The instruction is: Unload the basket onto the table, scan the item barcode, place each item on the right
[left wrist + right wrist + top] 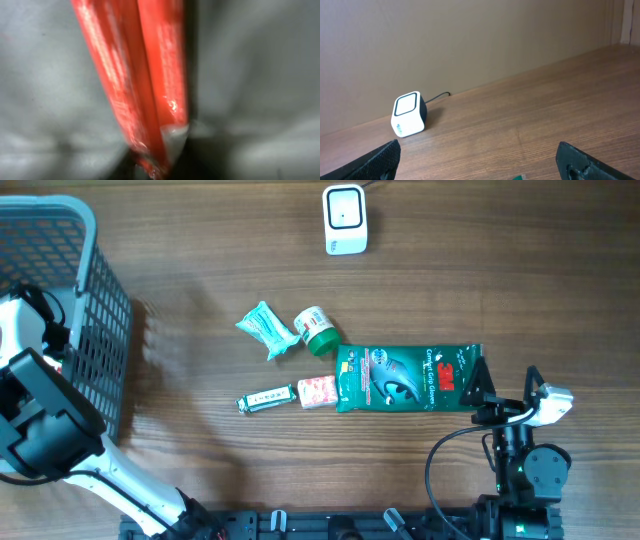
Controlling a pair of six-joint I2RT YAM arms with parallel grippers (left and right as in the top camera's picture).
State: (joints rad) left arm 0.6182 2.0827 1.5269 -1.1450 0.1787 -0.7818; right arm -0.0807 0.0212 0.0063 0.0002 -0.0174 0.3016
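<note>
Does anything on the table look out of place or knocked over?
The small bottle with the green cap lies on its side next to the green glove pack, not upright. The left wrist view is filled by a blurred red thing, too close to identify. Nothing looks spilled.

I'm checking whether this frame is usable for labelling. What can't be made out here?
- Left wrist: a blurred red thing fills the view, too close. What it is, or whether it is gripped, is unclear.
- Overhead: the basket is cut off by the left edge, so its contents are unseen.
- Overhead: any barcode on the 3M glove pack is too small to find.
- Right wrist: the pack is only a green sliver at the bottom edge.
</note>
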